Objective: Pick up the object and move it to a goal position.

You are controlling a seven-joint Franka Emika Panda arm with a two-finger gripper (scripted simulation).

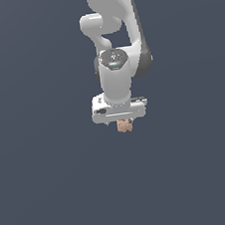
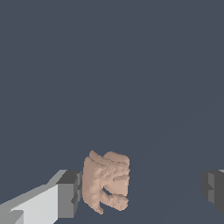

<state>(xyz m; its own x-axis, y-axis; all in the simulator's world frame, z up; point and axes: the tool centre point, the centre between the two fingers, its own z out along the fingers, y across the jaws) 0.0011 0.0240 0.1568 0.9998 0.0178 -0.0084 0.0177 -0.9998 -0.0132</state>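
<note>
The object [image 2: 106, 181] is a small pinkish-tan, mottled, blocky lump. In the wrist view it sits between the gripper's two grey fingertips, close against one pad [image 2: 69, 194] and far from the other pad [image 2: 213, 190]. My gripper [image 2: 141, 192] is open, with the jaws spread much wider than the lump. In the exterior view the white arm points straight down, and the gripper [image 1: 120, 121] is directly over the object [image 1: 125, 127], which pokes out below the white hand. The fingers are mostly hidden there.
A plain dark grey-blue floor [image 1: 55, 192] lies all around the arm. No other objects, containers or goal marker show in either view.
</note>
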